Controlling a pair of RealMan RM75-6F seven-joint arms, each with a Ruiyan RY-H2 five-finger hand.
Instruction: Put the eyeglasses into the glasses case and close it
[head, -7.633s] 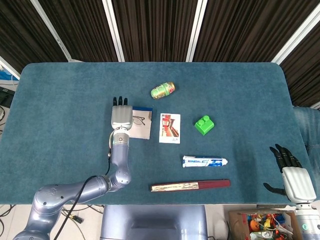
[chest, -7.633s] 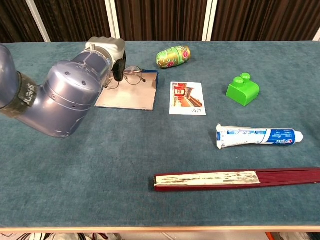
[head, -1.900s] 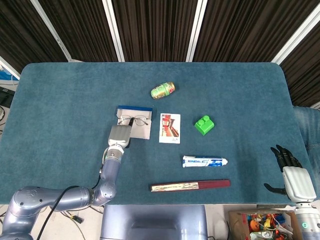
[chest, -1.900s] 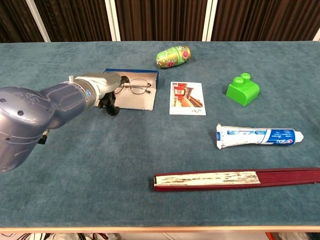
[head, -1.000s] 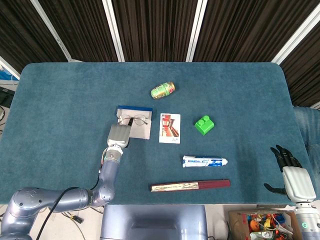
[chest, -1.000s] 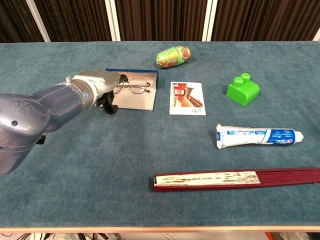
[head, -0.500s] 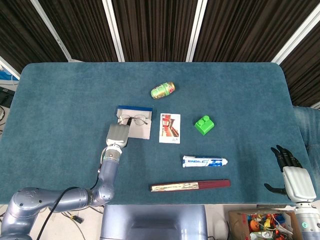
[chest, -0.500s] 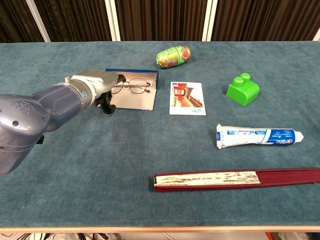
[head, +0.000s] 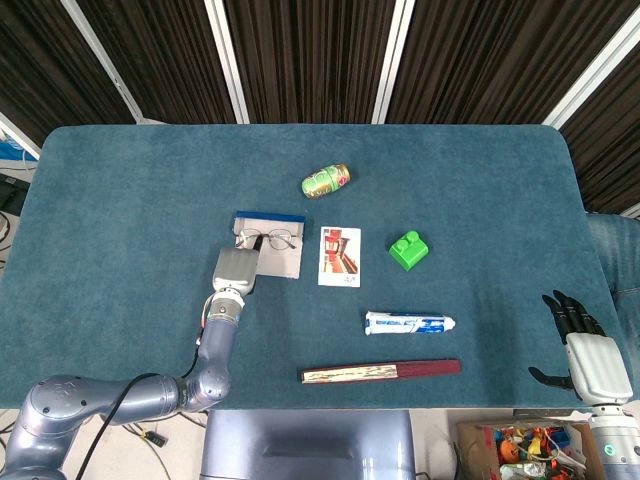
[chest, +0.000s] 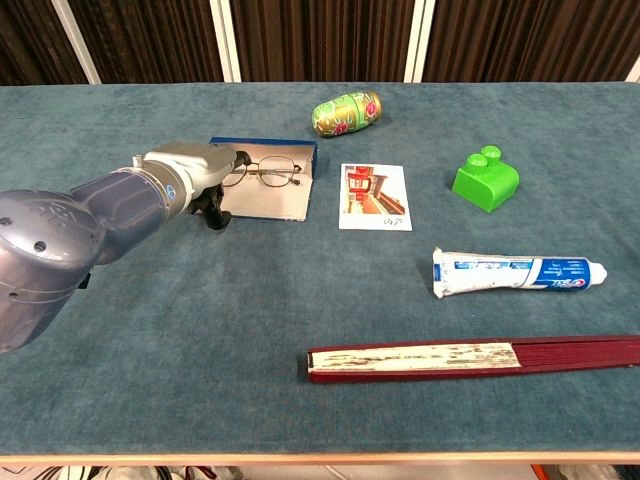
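Teal felt-like tabletop (head: 130, 200), rounded at the corners, backed at twelve o'clock by dark ribbed curtains (head: 310, 50) crossed by pale slanted bars. At five o'clock off the table edge, a box of bright clutter (head: 520, 445).

One pair of eyeglasses (chest: 262, 172), lying inside one open glasses case (chest: 270, 200) with a blue rim and pale lining, slightly left of table centre. One green patterned egg-shaped container (head: 326, 181) at one o'clock from the case. One photo card (head: 339, 256) just beside the case at three o'clock. One green toy brick (head: 407, 250), one toothpaste tube (head: 409, 323), one folded dark red fan (head: 380, 372).

Left hand (chest: 195, 170) at the case's seven-o'clock edge, dark fingertips showing, standing apart. Right hand (head: 585, 350) at four o'clock off the table, dark fingers spread, holding nothing.
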